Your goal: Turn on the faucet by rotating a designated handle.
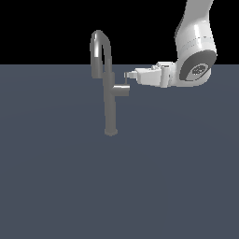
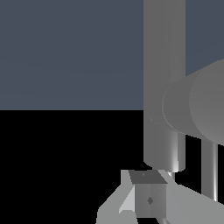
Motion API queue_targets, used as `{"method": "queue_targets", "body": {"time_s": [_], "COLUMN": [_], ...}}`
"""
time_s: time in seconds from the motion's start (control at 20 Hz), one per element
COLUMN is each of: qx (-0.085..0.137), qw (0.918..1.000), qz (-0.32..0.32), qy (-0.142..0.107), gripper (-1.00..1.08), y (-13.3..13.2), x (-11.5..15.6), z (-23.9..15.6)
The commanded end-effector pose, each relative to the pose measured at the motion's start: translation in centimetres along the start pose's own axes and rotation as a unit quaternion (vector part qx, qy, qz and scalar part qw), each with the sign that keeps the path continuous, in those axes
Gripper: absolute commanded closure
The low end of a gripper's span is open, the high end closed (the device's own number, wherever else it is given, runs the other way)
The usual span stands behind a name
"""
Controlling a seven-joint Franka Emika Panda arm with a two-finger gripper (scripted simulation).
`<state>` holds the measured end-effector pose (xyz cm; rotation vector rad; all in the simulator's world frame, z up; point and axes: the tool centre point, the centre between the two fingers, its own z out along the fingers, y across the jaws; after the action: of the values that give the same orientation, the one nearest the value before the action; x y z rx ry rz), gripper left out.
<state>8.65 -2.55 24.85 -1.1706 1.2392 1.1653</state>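
The grey faucet (image 1: 110, 107) stands upright on the floor, its arched spout (image 1: 99, 37) rising at the exterior view's left. Its handle (image 1: 122, 90) is a short stub off the column's right side, with a thin rod lever (image 1: 127, 81) pointing up. My gripper (image 1: 127, 74) reaches in level from the exterior view's right, its tip at the top of the rod; I cannot tell whether they touch. In the wrist view the column (image 2: 164, 65), the stub (image 2: 197, 103) and the rod (image 2: 209, 170) are close. The gripper (image 2: 148, 199) looks shut and empty.
The faucet stands alone on a flat dark blue-grey floor (image 1: 60, 177). My white arm (image 1: 196, 51) comes down from the exterior view's upper right.
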Motion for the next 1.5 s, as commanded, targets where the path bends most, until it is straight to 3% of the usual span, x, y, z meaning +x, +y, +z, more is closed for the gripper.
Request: {"method": "queue_targets", "body": {"time_s": [0.0, 0.8, 1.45], "qx": [0.002, 0.004, 0.003], "qw": [1.0, 1.0, 1.0], "qz": [0.002, 0.002, 0.002], "qy": [-0.002, -0.002, -0.002], "gripper": [1.08, 1.08, 1.08], "y": [-0.1, 2.1, 5.7], "x": [0.1, -0.8, -1.0], "z": [0.1, 0.1, 0.1]}}
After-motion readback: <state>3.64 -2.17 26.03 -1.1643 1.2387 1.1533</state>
